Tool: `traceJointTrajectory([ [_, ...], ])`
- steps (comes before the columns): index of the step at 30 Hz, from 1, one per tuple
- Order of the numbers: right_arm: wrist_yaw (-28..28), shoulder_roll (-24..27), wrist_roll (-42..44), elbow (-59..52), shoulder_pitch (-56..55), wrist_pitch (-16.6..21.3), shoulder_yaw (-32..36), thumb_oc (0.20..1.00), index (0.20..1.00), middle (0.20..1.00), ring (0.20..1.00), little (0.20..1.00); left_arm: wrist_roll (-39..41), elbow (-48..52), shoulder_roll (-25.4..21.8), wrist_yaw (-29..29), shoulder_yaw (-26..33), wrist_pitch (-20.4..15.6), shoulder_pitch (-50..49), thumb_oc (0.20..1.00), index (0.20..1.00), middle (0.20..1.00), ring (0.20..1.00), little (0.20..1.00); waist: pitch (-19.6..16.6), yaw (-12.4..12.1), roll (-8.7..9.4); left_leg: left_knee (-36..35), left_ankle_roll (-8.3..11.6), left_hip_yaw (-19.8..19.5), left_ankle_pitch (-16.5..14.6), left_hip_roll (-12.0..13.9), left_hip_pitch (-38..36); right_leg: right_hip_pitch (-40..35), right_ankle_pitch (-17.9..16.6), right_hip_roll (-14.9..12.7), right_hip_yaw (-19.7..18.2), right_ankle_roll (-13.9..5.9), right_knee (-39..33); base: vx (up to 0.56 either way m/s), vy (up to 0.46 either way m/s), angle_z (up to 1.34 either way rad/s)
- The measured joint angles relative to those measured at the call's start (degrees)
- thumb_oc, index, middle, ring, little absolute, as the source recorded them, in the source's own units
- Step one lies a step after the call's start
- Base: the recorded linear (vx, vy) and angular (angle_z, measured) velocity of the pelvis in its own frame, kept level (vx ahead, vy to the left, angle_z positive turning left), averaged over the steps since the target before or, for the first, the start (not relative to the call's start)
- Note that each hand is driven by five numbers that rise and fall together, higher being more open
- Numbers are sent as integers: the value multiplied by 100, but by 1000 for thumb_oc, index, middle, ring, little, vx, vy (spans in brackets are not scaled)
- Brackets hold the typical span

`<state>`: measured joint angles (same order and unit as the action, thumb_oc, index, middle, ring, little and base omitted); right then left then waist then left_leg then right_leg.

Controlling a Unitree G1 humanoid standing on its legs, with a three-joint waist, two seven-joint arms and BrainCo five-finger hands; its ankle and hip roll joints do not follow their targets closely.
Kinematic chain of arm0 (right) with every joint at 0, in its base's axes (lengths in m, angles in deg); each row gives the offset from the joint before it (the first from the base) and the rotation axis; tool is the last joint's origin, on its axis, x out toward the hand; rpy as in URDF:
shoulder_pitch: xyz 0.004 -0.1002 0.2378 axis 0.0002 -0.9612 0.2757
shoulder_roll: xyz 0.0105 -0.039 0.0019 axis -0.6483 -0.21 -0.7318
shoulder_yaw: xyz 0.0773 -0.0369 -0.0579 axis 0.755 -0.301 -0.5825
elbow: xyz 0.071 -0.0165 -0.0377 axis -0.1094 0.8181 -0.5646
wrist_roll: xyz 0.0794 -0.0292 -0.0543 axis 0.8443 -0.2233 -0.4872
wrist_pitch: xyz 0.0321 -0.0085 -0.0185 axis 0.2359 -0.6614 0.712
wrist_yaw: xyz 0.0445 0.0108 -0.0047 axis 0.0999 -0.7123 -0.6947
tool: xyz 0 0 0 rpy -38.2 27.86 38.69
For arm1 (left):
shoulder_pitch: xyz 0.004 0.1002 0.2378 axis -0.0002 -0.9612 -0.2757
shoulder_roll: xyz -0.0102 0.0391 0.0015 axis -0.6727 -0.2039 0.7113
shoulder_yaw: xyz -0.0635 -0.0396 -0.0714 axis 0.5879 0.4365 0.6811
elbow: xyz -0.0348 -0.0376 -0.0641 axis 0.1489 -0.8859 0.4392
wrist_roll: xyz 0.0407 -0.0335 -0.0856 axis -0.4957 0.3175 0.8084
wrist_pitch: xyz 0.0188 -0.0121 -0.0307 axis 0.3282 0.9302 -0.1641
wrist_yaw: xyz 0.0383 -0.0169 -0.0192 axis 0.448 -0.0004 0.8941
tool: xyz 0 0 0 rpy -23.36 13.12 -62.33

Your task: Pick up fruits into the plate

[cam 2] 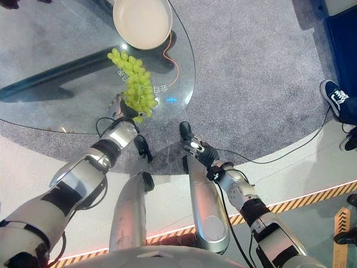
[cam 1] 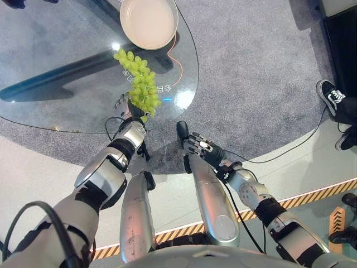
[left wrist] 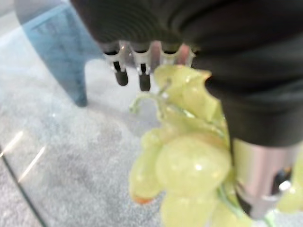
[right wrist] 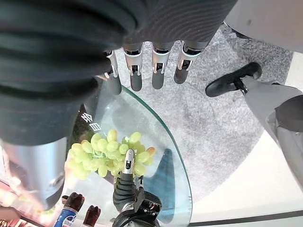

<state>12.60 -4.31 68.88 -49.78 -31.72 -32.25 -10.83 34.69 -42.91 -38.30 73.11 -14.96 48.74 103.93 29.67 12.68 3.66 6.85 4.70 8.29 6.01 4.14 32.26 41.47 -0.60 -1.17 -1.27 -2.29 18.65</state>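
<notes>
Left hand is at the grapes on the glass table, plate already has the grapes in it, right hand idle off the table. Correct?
Not quite. The plate is empty in the left eye view. The grapes lie on the glass table, short of the plate, with the left hand at their near end. The right hand is idle off the table.

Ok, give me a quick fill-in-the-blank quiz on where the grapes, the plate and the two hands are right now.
1. The left hand is at the near end of the green ____.
2. The plate on the glass table is ____.
3. The right hand hangs over the grey ____, off the table.

Missing words: grapes; empty; carpet
</notes>
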Motion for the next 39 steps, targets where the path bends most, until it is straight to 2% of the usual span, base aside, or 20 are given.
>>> traceJointTrajectory([
  [1,-36,-2,8,0,0,45,-1,1000,1000,1000,1000,1000,-52,1,0,47,-23,14,30,620,620,620,620,620,0,-5,0,4,-2,1,2,-1,41,41,0,-2,-1,0,4,0,0,0],
  [2,-45,-5,13,0,0,53,-3,1000,1000,1000,1000,1000,-52,1,11,72,-39,16,35,200,200,200,200,200,0,-5,1,4,-3,1,3,-2,61,58,0,-2,-1,0,3,0,0,0],
  [14,-60,-6,61,-2,1,57,-10,1000,1000,1000,1000,1000,-168,-201,-201,42,-43,-36,313,200,200,200,200,200,-2,21,5,13,-36,-16,26,-6,89,26,-20,-9,13,-24,-53,0,0,0],
  [25,-68,-12,58,-2,4,53,-71,1000,1000,1000,1000,1000,-151,-425,-230,-469,-39,-148,278,200,200,200,200,200,-3,75,12,12,-50,-53,6,-21,-115,-216,-42,-29,42,6,-69,5,19,1],
  [32,-81,-11,47,-1,1,44,-75,1000,1000,1000,1000,1000,-132,-420,-191,-825,-30,-412,-34,200,200,200,200,200,-1,111,15,-56,-42,-84,-2,-13,-499,-642,-42,-27,90,5,-180,19,44,2],
  [39,-120,-8,-68,6,-51,35,-51,1000,1000,1000,1000,1000,-152,-207,-383,-939,-8,-685,-422,200,200,200,200,200,6,-46,3,-341,-28,-176,54,-13,-1206,-1375,-39,-45,223,7,-388,24,73,7],
])
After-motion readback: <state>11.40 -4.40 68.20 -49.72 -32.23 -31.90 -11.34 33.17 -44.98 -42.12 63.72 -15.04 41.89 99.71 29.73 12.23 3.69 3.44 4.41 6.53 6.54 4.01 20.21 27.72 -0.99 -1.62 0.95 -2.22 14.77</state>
